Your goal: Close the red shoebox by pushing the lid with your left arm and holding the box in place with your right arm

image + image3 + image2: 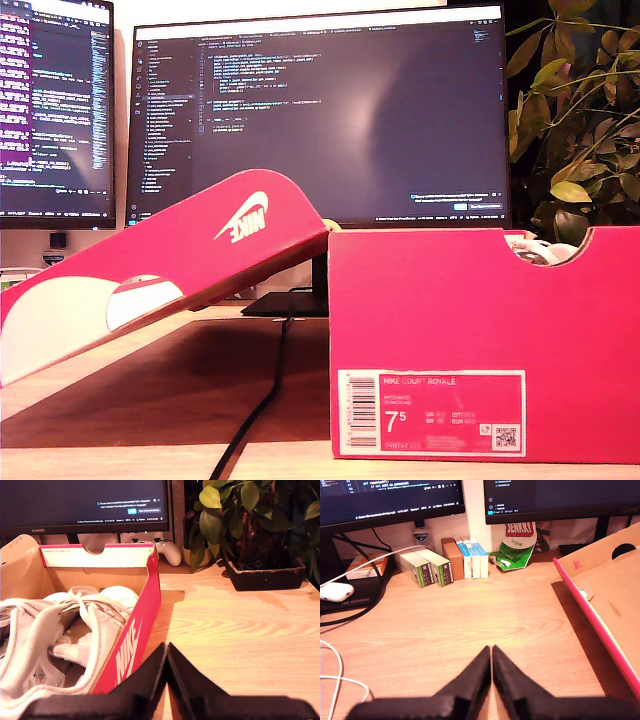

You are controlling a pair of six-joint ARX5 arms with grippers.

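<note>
The red shoebox [480,340] is seen on the counter [445,630] with its lid [170,270] raised open and white shoes [65,625] inside. My first gripper [491,665] and my second gripper [166,662] are held with fingers pressed together, gripping nothing.

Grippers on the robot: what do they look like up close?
In both wrist views they look alike. My first gripper and my second gripper each have two matte black fingers that taper from a wide base to a pointed tip. No markings or cables show on them, and the arms themselves are out of view.
</note>
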